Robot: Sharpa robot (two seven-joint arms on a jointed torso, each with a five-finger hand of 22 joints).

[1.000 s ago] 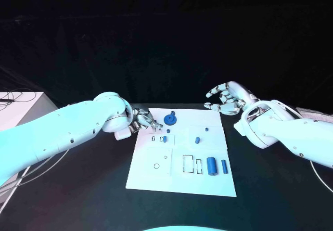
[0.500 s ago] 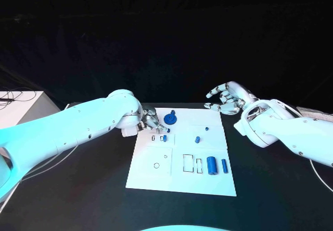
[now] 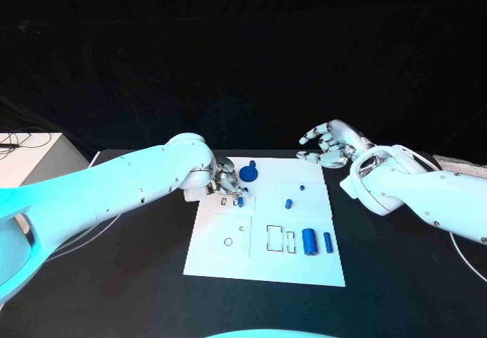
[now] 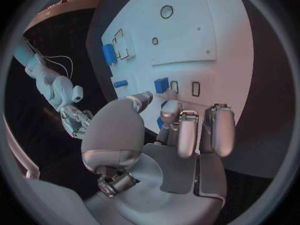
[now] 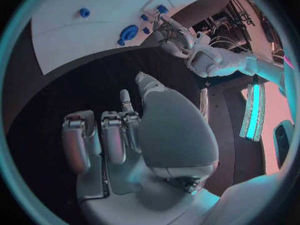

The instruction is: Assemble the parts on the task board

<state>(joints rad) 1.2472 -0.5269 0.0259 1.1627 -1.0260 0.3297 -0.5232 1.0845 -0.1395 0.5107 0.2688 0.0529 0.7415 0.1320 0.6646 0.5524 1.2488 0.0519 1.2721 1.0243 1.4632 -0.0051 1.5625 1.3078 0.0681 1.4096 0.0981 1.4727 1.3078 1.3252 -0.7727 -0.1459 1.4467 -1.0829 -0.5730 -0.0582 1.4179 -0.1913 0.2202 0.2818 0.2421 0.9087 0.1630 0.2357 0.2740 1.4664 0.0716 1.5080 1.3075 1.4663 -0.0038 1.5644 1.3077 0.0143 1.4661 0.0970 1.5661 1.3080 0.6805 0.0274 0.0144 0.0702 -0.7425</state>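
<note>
Task board is what lies before me: a white plate in the middle of the black table, marked with small outlined slots and holes. Blue parts sit on it: a round one with a stem near the far edge, a small piece around the middle, a tiny one just beyond that, and two cylinders lying flat, a thick one and a thin one, side by side toward my right, just beside a rectangular outline. My left hand is over the board's far left part, fingers curled down close to a small blue block that stands by two little slots; in my left wrist view the fingertips are right at that block, though I cannot tell whether they actually pinch it (the fingers cover the contact). My right hand hovers off the board's far right corner, above the table, fingers spread apart and holding nothing. Compared with a second ago, my left arm has swung further in over the table and the hand has crept toward the block, while my right hand has stayed where it was and the parts on the board have not moved.
</note>
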